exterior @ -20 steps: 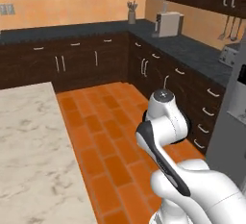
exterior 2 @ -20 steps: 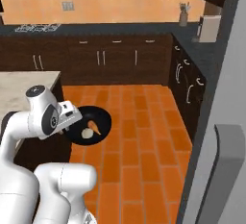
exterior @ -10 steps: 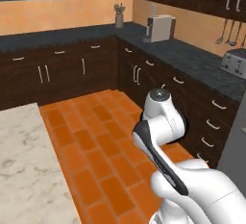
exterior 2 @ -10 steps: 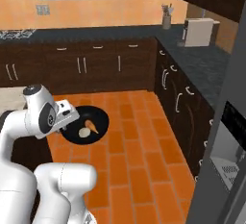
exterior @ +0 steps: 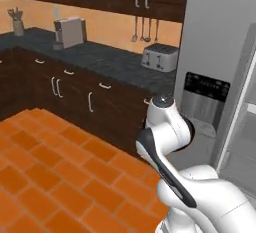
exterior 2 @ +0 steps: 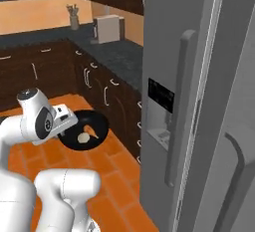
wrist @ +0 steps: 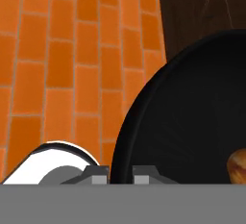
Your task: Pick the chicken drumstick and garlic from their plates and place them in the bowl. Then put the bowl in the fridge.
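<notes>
Left base view: the white arm (exterior: 162,132) rises in front of the fridge (exterior: 215,67), whose grey door carries a black dispenser panel (exterior: 206,88). A silver toaster (exterior: 160,57) sits on the dark countertop (exterior: 100,57) along the wall, with a white appliance (exterior: 70,32) and a utensil holder (exterior: 18,24) farther along it. Orange brick floor (exterior: 45,177) lies below. The fingers cannot be made out here.

Right base view: the fingers (exterior 2: 69,129) sit at the near rim of the bowl (exterior 2: 87,130), a glossy black one carried above the floor, close beside the dark lower cabinets (exterior 2: 104,94) and short of the fridge. Inside the bowl, just beyond the fingers, lie the garlic (exterior 2: 83,138) — a pale rounded bulb — and the chicken drumstick (exterior 2: 92,130), orange and tapered, touching or nearly touching it. The fridge's long handle (exterior 2: 182,101) stands upright on the door. No writing on the dispenser panel can be read.

Hand view: the two finger tips (wrist: 98,174) stand narrow, closed on the bowl's rim, one tip on each side of its black wall. The bowl's interior spreads away from the fingers, and the orange-brown edge of a piece of food, cut off by the frame — I cannot tell which — shows deep inside. Brick floor lies to the outer side of the fingers, dark cabinet front beyond the bowl.
</notes>
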Motion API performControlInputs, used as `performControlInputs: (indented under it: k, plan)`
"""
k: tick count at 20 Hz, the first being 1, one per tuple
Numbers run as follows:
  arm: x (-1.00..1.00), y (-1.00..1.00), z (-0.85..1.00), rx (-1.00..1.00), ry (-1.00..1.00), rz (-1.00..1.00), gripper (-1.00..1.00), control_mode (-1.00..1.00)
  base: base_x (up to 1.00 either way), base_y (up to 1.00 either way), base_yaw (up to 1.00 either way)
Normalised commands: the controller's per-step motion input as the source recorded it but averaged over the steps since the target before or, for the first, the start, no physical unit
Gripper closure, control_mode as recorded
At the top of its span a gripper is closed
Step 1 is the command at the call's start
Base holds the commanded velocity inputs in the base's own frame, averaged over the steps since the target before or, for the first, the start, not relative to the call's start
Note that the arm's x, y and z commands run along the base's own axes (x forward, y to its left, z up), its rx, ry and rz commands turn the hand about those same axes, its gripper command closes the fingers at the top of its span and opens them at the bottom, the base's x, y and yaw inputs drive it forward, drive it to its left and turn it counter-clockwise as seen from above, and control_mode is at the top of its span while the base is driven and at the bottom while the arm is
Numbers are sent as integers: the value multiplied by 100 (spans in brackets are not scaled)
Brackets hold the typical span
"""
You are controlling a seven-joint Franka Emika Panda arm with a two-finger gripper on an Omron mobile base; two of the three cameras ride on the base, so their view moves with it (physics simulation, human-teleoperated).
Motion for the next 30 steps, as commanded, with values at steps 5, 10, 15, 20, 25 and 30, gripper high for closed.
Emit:
performControlInputs:
  k: [5, 10, 15, 20, 25, 30]
  plan:
    - [0, 0, 0, 0, 0, 0, 100, 100, 18, 49, -75]
    - [0, 0, 0, 0, 0, 0, 100, 100, 28, 35, -75]
    - [0, 0, 0, 0, 0, 0, 100, 100, 26, 24, -73]
    - [0, 0, 0, 0, 0, 0, 100, 100, 33, -1, -43]
    - [0, 0, 0, 0, 0, 0, 100, 100, 41, -3, -7]
    - [0, 0, 0, 0, 0, 0, 100, 100, 41, -8, -15]
